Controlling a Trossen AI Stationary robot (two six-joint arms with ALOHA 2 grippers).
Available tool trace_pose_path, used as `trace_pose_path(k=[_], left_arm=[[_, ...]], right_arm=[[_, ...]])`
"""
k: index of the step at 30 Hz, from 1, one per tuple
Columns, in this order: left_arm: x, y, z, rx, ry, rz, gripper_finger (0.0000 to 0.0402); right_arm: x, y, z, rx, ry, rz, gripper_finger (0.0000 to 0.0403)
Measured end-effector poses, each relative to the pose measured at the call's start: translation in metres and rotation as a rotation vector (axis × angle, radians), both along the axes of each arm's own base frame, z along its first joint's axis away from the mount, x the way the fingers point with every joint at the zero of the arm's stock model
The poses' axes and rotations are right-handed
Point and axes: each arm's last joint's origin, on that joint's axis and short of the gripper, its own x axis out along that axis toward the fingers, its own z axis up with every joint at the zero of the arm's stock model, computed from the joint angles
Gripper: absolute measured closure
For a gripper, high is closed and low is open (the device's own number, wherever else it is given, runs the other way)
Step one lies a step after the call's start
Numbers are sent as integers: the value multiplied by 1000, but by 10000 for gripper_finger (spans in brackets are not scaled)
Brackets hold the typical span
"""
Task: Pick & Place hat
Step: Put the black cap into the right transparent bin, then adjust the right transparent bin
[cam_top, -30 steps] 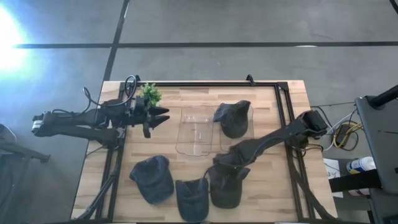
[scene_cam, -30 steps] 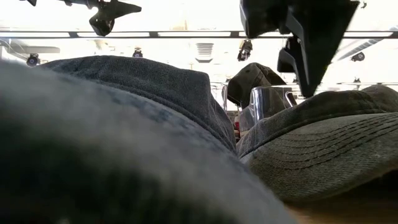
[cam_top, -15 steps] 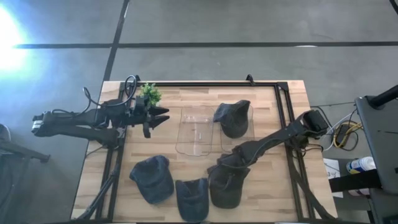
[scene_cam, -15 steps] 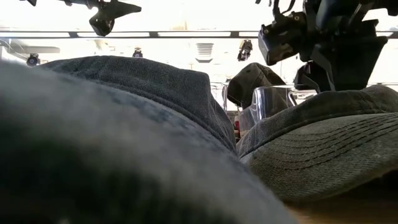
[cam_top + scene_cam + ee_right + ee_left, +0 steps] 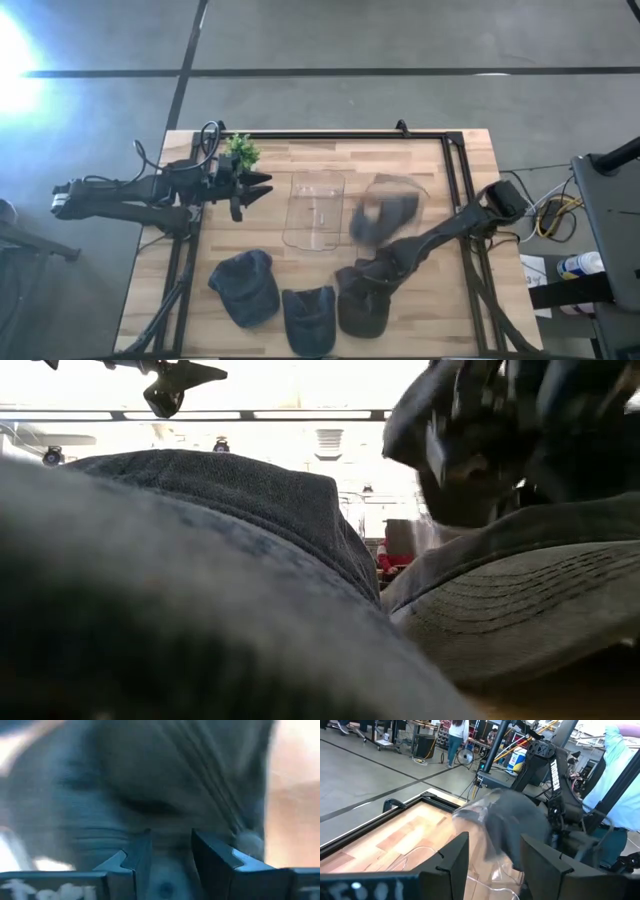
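Observation:
Three dark denim hats lie along the table's near edge: one (image 5: 243, 286), one (image 5: 308, 318) and one (image 5: 360, 310). A fourth dark hat (image 5: 385, 215) shows blurred just near of a clear stand (image 5: 405, 186); the left wrist view shows it too (image 5: 512, 827). My right gripper (image 5: 368, 280) is open, low over the rightmost near hat, and dark cloth (image 5: 165, 780) fills its wrist view. My left gripper (image 5: 262, 186) is open and empty, raised at the far left beside a small green plant (image 5: 240, 150). My right gripper points down at the rightmost near hat with its fingers (image 5: 137, 857) apart. The view is blurred, and I cannot tell whether they touch the cloth.
A second clear stand (image 5: 315, 210) stands bare mid-table. A black frame (image 5: 455, 180) runs round the wooden top. People and equipment show in the room beyond (image 5: 620, 780). The near hats (image 5: 200, 580) block most of the low view.
My right gripper has come down onto the rightmost near hat and shifted a little toward the near edge. The fourth hat, which sat on the far right clear stand, has come off it toward the near edge and is blurred in motion; the stand now shows bare.

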Motion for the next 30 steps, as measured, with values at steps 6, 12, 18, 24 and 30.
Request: trace_pose_path(k=[6,12,18,24,30], left_arm=[[0,0,1,7,-6,0,236],[0,0,2,8,-24,0,236],[0,0,2,7,-24,0,236],[0,0,2,7,-24,0,236],[0,0,2,6,-24,-10,236]], right_arm=[[-6,6,2,17,49,-9,268],[1,7,15,-4,11,16,268],[4,8,25,-14,12,30,268],[7,8,35,-47,4,30,268],[7,8,42,-63,31,17,268]])
